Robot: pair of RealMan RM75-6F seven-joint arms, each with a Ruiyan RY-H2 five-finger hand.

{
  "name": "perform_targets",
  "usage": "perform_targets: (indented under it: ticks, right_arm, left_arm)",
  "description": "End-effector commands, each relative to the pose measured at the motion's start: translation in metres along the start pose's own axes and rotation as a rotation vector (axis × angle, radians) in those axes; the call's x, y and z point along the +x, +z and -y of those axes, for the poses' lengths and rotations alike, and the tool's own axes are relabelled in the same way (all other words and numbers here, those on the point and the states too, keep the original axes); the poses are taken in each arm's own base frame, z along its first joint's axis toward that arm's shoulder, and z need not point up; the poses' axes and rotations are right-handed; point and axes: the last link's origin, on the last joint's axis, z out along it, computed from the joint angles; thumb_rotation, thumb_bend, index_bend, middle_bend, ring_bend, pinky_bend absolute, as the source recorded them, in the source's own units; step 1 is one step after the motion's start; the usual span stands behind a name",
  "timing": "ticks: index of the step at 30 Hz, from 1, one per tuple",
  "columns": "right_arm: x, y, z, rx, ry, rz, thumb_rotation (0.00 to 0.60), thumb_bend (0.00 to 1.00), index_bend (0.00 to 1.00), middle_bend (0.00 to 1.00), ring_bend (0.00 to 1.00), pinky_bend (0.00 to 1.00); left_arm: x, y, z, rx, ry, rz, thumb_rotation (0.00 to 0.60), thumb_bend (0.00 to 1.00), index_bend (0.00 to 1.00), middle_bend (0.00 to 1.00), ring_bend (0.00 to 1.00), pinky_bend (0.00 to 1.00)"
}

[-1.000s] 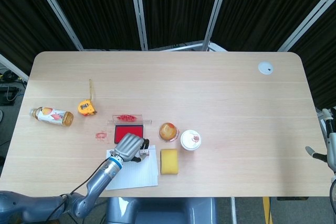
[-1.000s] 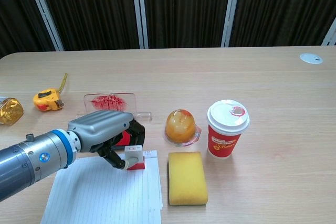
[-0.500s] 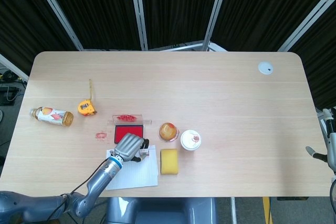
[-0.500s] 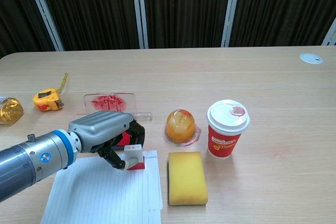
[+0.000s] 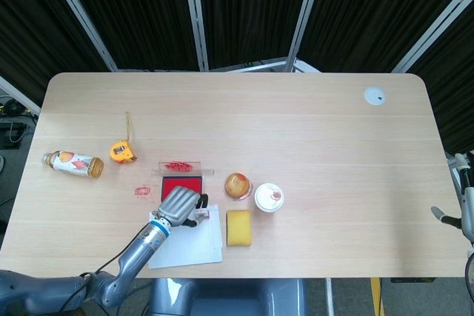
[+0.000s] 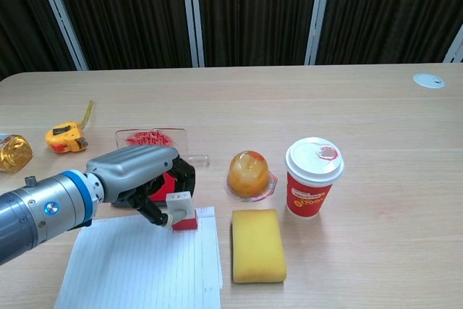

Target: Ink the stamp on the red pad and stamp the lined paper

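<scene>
My left hand (image 6: 137, 175) (image 5: 180, 204) grips a small white and red stamp (image 6: 181, 210) (image 5: 201, 214), holding it at the top right corner of the lined paper (image 6: 141, 264) (image 5: 189, 245). Whether the stamp's base touches the sheet I cannot tell. The red ink pad (image 5: 180, 183) lies just behind the hand; in the chest view only a sliver of the pad (image 6: 163, 186) shows past the fingers. Its clear lid (image 6: 152, 140), smeared with red ink, lies flat behind it. Of the right arm, only a part (image 5: 463, 201) shows at the right edge of the head view; the right hand is partly in view.
A yellow sponge (image 6: 257, 244) lies right of the paper. Behind it stand an orange jelly cup (image 6: 248, 174) and a red paper cup with a white lid (image 6: 312, 176). A yellow tape measure (image 6: 66, 137) and a lying bottle (image 5: 73, 163) are at the left. A red ink smudge (image 5: 142, 191) marks the table.
My left hand has drawn a little to the left and up with the stamp, which now stands nearer the paper's top edge.
</scene>
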Motion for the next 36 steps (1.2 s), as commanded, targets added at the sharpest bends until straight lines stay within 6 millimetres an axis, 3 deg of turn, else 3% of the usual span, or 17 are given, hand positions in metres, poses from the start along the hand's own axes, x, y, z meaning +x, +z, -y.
perform_targets:
  ticks: [1, 5, 8, 11, 16, 23, 27, 36]
  right_arm:
    - [0.001, -0.001, 0.000, 0.001, 0.002, -0.003, 0.600, 0.00, 0.00, 0.00, 0.00, 0.00]
    - [0.002, -0.002, 0.002, 0.007, 0.003, -0.007, 0.600, 0.00, 0.00, 0.00, 0.00, 0.00]
    - [0.002, -0.004, 0.005, 0.016, 0.002, -0.007, 0.600, 0.00, 0.00, 0.00, 0.00, 0.00]
    - [0.002, -0.006, 0.006, 0.021, 0.003, -0.010, 0.600, 0.00, 0.00, 0.00, 0.00, 0.00]
    - [0.003, -0.008, 0.007, 0.026, 0.003, -0.013, 0.600, 0.00, 0.00, 0.00, 0.00, 0.00]
    - [0.003, -0.008, 0.008, 0.028, -0.001, -0.013, 0.600, 0.00, 0.00, 0.00, 0.00, 0.00]
    - [0.002, -0.008, 0.009, 0.028, -0.006, -0.012, 0.600, 0.00, 0.00, 0.00, 0.00, 0.00]
    - [-0.001, -0.007, 0.010, 0.023, -0.017, -0.005, 0.600, 0.00, 0.00, 0.00, 0.00, 0.00]
  left_arm:
    - [0.019, -0.005, 0.000, -0.007, -0.028, -0.044, 0.600, 0.37, 0.57, 0.55, 0.84, 0.89]
    - [0.044, -0.014, 0.005, -0.009, -0.049, -0.088, 0.600, 0.37, 0.57, 0.55, 0.84, 0.89]
    - [0.065, -0.025, 0.022, 0.023, -0.037, -0.125, 0.600, 0.37, 0.57, 0.55, 0.84, 0.89]
    - [0.072, -0.036, 0.049, 0.066, 0.001, -0.111, 0.600, 0.37, 0.57, 0.55, 0.84, 0.89]
    - [0.070, -0.053, 0.092, 0.111, 0.040, -0.055, 0.600, 0.37, 0.57, 0.55, 0.83, 0.89]
    - [0.064, -0.067, 0.130, 0.140, 0.052, -0.040, 0.600, 0.36, 0.57, 0.55, 0.83, 0.89]
    - [0.055, -0.066, 0.140, 0.136, 0.043, -0.033, 0.600, 0.36, 0.57, 0.55, 0.83, 0.89]
    - [0.036, -0.058, 0.139, 0.111, 0.051, -0.016, 0.600, 0.36, 0.56, 0.55, 0.82, 0.88]
